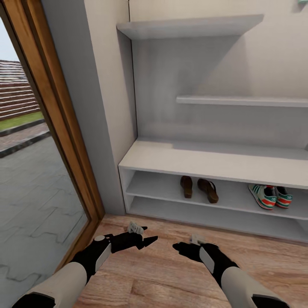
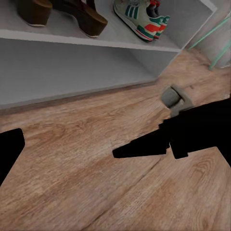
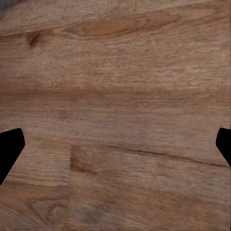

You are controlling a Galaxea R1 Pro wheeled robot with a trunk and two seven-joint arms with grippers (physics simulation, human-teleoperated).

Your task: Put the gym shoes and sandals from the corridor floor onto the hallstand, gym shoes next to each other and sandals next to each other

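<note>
Our left gripper (image 1: pixel 147 239) hangs low over the corridor floor (image 1: pixel 171 273) with its jaws apart and nothing between them. In the left wrist view one dark finger sits at the picture's edge, far from the other, with only wood planks in the gap. Our right gripper (image 1: pixel 182 248) hangs near the left one, also just above the floor. In the right wrist view its two tips (image 3: pixel 9 149) sit far apart at the picture's edges, so those jaws are apart too, with bare planks between them. Past our hands stands the hallstand (image 1: pixel 214 160), pale grey, with a thick top and two low shelves. On the upper low shelf the two sandals (image 1: pixel 199 188) lie side by side, brown and thick-heeled. Farther along the same shelf the two gym shoes (image 1: pixel 269 196) sit touching each other. We see no shoe on the floor, so we think the job looks done. The good thing to do now is keep both hands empty and away from the shelf, so we do not knock a shoe back down. A small mark sits on the green heel of one gym shoe, and green stripes run along the sides, but we cannot read any words.
</note>
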